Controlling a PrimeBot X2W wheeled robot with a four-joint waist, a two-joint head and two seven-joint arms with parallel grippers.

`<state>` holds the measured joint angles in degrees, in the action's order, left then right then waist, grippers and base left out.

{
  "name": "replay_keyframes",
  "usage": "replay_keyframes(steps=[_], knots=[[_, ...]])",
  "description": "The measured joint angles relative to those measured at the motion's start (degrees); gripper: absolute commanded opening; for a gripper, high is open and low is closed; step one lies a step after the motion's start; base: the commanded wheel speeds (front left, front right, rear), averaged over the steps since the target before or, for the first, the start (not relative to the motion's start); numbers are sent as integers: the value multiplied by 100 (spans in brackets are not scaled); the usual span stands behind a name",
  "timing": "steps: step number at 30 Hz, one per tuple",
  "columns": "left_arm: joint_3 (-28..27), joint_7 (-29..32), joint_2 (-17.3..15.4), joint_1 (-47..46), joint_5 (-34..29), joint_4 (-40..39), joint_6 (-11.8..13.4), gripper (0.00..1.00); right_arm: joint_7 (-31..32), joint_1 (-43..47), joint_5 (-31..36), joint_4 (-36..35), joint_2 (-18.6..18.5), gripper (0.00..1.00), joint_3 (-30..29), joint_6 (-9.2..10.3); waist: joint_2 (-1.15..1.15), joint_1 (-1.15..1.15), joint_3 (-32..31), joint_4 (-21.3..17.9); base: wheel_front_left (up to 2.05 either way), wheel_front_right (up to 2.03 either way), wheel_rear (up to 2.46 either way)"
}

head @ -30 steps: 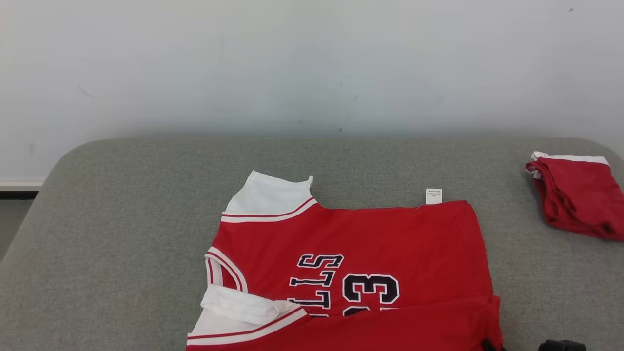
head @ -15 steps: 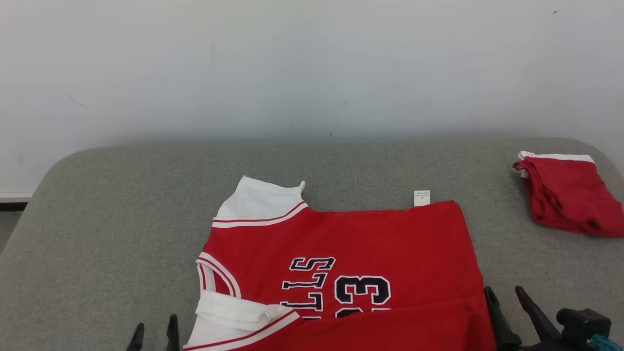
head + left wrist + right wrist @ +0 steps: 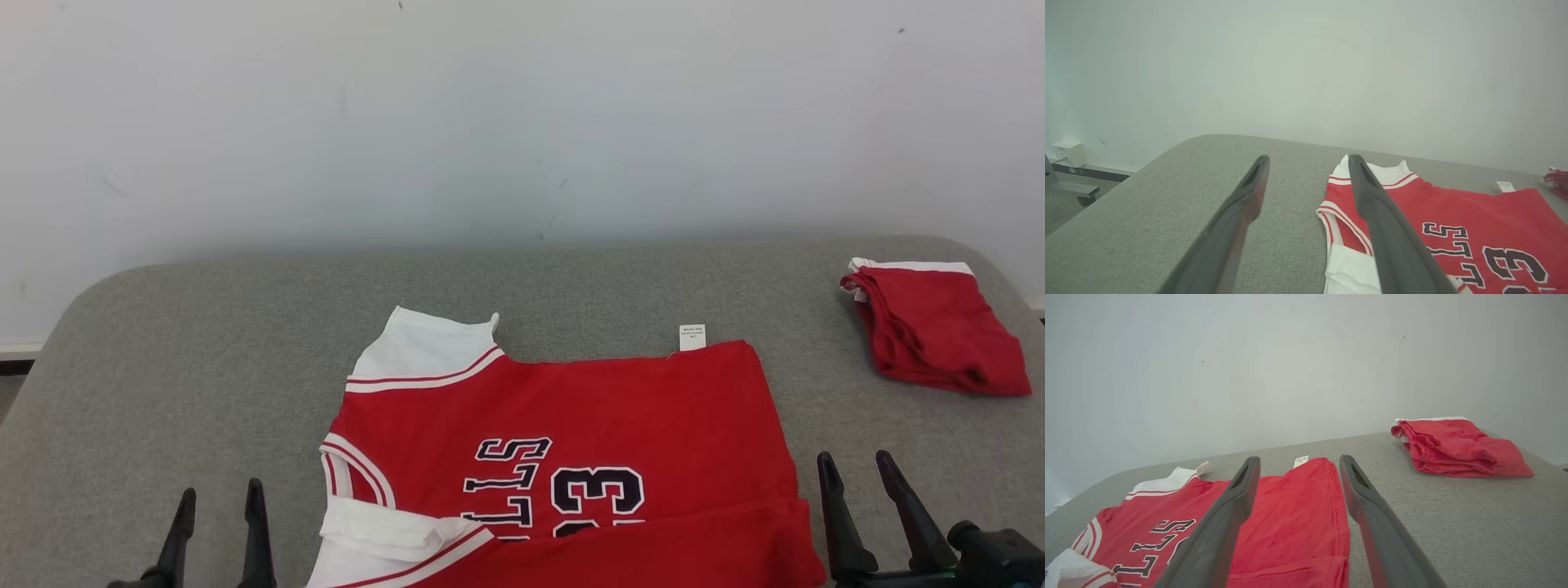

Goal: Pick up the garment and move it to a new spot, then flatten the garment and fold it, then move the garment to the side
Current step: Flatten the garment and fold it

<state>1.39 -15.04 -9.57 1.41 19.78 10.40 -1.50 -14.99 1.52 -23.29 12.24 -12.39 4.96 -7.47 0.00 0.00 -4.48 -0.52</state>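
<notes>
Head view: a grey padded worktop [image 3: 204, 343] stands against a white wall [image 3: 522, 122]. The red jersey [image 3: 588, 400] lies flat at its near middle, and a folded red cloth [image 3: 931, 335] lies far right. The left gripper [image 3: 222, 488] and right gripper [image 3: 855, 456] flank the jersey, fingers spread, holding nothing. Left wrist view adds a white wall box [image 3: 1069, 153]. Right wrist view shows the folded cloth's creased layers.
</notes>
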Motion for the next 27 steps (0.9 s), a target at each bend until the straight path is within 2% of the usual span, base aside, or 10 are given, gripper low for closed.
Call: replay_keyframes(steps=[8, 13, 15, 21, 27], knots=[[167, 0, -20, 392, -334, -135, 45, 100, 0, 500, 326, -332, 196, 100, -205, 0, 0, 0, -12, -9, 0, 0, 0], [122, 1, -26, 450, -275, -70, 29, 100, 0, 454, 171, -423, 193, 100, -163, 0, 0, 0, 56, -50, 0, 0, 0], [133, 38, -104, 350, -263, 31, -57, 100, 0, 353, 103, -374, 111, 100, -151, 0, 0, 0, 103, -69, 0, 0, 0], [246, 435, -427, -684, -240, 234, -281, 100, 44, -365, -152, 186, -237, 100, 71, 0, 0, 0, 290, -143, 0, 0, 0], [542, 1001, -695, -2141, -51, 753, -509, 100, 326, -1645, -245, 996, -557, 100, 500, 0, 0, 0, 598, -239, 0, 0, 0]])
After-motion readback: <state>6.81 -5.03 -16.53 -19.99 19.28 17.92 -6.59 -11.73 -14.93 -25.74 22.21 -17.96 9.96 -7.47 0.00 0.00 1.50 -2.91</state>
